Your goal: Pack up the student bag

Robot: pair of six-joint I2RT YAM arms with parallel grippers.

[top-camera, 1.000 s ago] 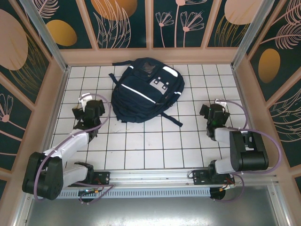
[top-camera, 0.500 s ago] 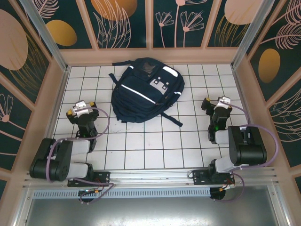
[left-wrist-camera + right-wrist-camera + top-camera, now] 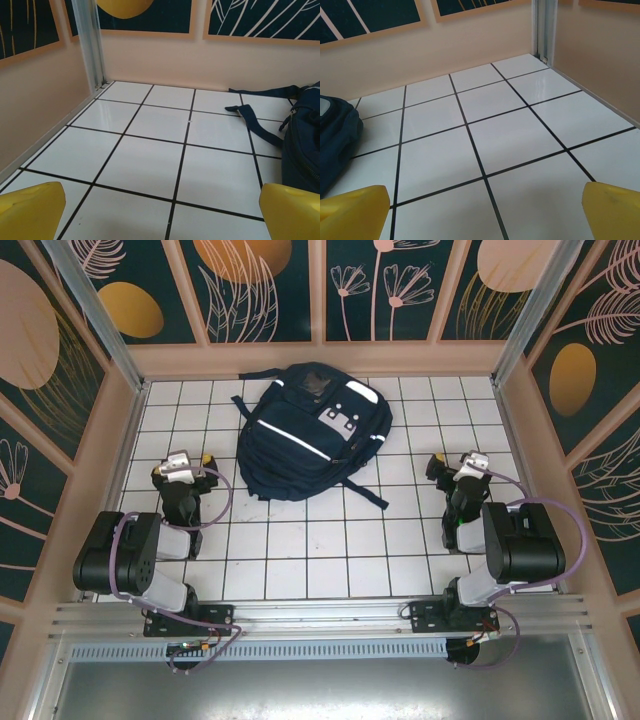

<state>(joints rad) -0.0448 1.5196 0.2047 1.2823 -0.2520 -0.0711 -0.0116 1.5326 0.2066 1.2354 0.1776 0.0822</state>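
Observation:
The student bag [image 3: 312, 430], a navy-blue backpack with white stripes and a grey patch, lies flat on the white tiled floor at the back centre. Its side shows at the right edge of the left wrist view [image 3: 302, 145], with a dark strap [image 3: 255, 125] trailing on the tiles. It also shows at the left edge of the right wrist view [image 3: 335, 137]. My left gripper [image 3: 181, 462] [image 3: 162, 212] stands open to the bag's left, nothing between its yellow fingertips [image 3: 30, 210]. My right gripper [image 3: 462, 462] [image 3: 482, 210] stands open to the bag's right, also empty.
Peach-coloured walls [image 3: 320, 358] with dark patterned panels close in the tiled floor [image 3: 320, 540] on three sides. Metal corner posts [image 3: 92, 45] [image 3: 542, 27] stand at the back corners. Both arms are folded close to their bases at the rail [image 3: 320, 620] along the near edge.
Both arms have barely moved, and the wrists have turned level. Both grippers stay open and empty. The bag has not moved.

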